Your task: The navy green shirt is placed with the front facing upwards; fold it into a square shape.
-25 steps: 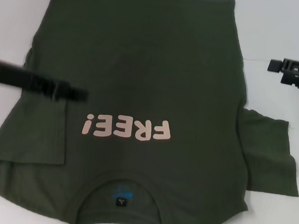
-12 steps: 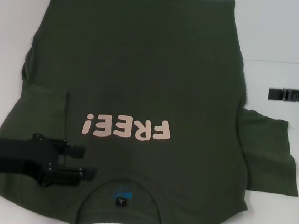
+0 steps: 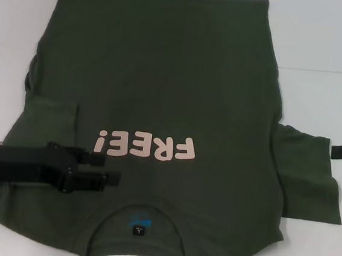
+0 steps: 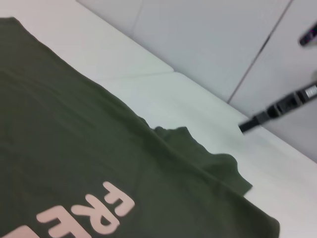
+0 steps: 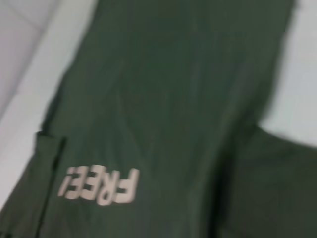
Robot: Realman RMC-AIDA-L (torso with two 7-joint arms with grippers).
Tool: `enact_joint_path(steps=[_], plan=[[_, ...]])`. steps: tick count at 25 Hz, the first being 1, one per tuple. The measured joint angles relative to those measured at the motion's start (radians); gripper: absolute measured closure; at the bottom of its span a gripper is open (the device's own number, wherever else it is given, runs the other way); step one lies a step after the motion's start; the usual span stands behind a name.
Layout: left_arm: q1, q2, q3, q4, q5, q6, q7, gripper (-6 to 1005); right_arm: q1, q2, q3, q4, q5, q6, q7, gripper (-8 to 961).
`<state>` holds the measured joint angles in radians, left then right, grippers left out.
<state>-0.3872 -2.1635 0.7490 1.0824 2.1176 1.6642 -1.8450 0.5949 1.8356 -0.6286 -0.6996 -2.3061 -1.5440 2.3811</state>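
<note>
Head view: navy green shirt [image 3: 162, 91] flat on white surface [image 3: 325, 34], collar nearest the robot. Left tool [image 3: 108, 178], jaws part open and empty, over the shoulder beside the collar. Unfolded sleeve [image 3: 306, 174] lies rightward, just beside right tool [image 3: 337, 151]; its opening cannot be told.

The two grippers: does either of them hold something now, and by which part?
The left gripper holds nothing: it lies over the navy green shirt near the collar. The right gripper holds nothing, beside the spread sleeve.
</note>
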Motion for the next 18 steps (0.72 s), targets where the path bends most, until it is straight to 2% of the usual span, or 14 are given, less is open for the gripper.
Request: enact_joint_path(steps=[8,18], plan=[[-0.007,-0.002,0.000,-0.016,-0.021,-0.027,0.005,341,-0.039,0.007,0.027,0.007,-0.014,0.006,0.056,101],[0.002,-0.001,-0.015,-0.020,-0.031,-0.026,0.009,342,-0.048,0.028,0.024,0.015,-0.063,0.062,0.084,111]])
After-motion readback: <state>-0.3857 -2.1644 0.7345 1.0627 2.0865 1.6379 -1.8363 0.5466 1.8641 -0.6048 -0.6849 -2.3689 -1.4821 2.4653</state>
